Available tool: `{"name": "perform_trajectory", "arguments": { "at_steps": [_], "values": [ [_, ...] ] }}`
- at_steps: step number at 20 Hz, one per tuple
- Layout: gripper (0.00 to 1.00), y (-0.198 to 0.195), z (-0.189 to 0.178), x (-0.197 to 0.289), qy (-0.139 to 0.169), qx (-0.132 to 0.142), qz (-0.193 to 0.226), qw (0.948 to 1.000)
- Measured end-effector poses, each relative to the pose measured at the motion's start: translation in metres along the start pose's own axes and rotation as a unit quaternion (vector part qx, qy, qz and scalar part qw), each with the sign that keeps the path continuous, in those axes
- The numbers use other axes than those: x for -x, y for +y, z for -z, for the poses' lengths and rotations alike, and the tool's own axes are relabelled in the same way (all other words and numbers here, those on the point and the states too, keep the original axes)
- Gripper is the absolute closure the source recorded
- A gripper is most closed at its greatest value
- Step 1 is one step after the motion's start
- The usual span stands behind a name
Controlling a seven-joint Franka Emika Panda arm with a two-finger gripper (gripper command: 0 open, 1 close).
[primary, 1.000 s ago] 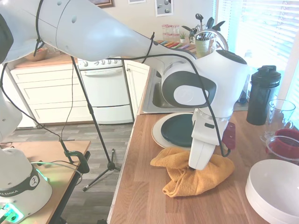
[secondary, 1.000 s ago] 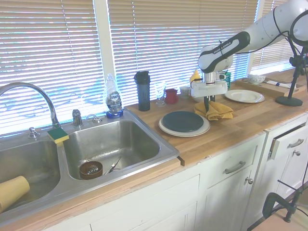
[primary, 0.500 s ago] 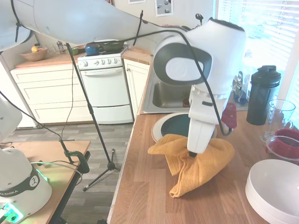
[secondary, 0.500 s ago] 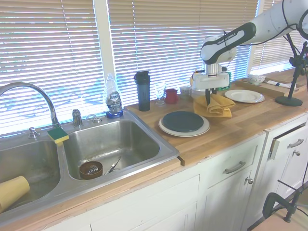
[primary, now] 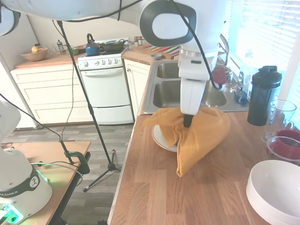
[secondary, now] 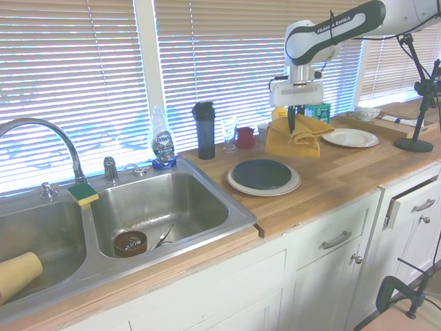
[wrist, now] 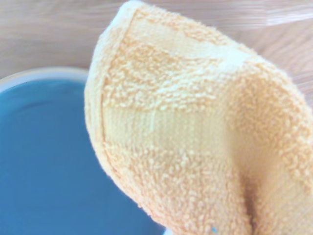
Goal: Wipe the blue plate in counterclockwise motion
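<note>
Gripper point(secondary: 291, 129) of the white arm hangs above the wooden desk point(secondary: 331, 181), clenched on a gathered fold of an orange towel point(secondary: 295, 136) that dangles free in the air, its lowest corner clear of the wood; the blue plate point(secondary: 261, 174) sits on top of a larger cream plate point(secondary: 238, 184), just beside and below the hanging cloth, near the edge of the steel sink point(secondary: 162, 207); in the first exterior view the towel point(primary: 197, 136) covers most of the stacked plates, so only a sliver of pale rim point(primary: 161, 139) shows; the wrist view shows thick terry cloth point(wrist: 195, 142) in front of glossy blue plate point(wrist: 44, 161). Risks, as a judgement: the towel is held by one bunched fold, so it may slip out under rubbing; a loose trailing corner may drag outside the plate or catch the rim; the blue plate rests loose on the cream one, so sideways pressure may slide or spin it rather than clean it, perhaps toward the sink; pressing too hard may bring the gripper itself against glazed china. Nearby things: a black shaker bottle point(secondary: 204, 129), a dish soap bottle point(secondary: 161, 143), a clear glass point(secondary: 229, 134) and a red cup point(secondary: 244, 137) stand along the window side; a white plate point(secondary: 350, 138) lies further along the desk; white bowls point(primary: 276, 190) sit stacked near the front in the first exterior view; none lies between towel and blue plate.
</note>
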State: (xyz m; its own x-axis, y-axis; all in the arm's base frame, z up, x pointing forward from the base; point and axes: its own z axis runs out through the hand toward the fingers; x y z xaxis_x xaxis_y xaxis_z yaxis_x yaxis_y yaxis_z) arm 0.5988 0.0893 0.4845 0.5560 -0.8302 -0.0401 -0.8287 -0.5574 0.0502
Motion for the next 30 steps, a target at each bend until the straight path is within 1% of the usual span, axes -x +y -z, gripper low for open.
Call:
{"name": "perform_trajectory", "arguments": {
  "at_steps": [4, 6, 13, 22, 26, 30],
  "values": [
    [1.0, -0.003, 0.025, 0.039, 0.011, -0.006, 0.018, 0.9998],
    [1.0, -0.005, 0.032, 0.062, 0.017, -0.005, 0.027, 0.9995],
    [1.0, -0.01, 0.03, 0.124, 0.026, 0.007, 0.058, 0.9979],
    [1.0, -0.006, -0.004, 0.176, 0.032, 0.044, 0.085, 0.9949],
    [1.0, -0.001, -0.025, 0.187, 0.031, 0.061, 0.081, 0.9944],
    [1.0, -0.004, -0.049, 0.179, 0.024, 0.077, 0.068, 0.9944]
  ]
}}
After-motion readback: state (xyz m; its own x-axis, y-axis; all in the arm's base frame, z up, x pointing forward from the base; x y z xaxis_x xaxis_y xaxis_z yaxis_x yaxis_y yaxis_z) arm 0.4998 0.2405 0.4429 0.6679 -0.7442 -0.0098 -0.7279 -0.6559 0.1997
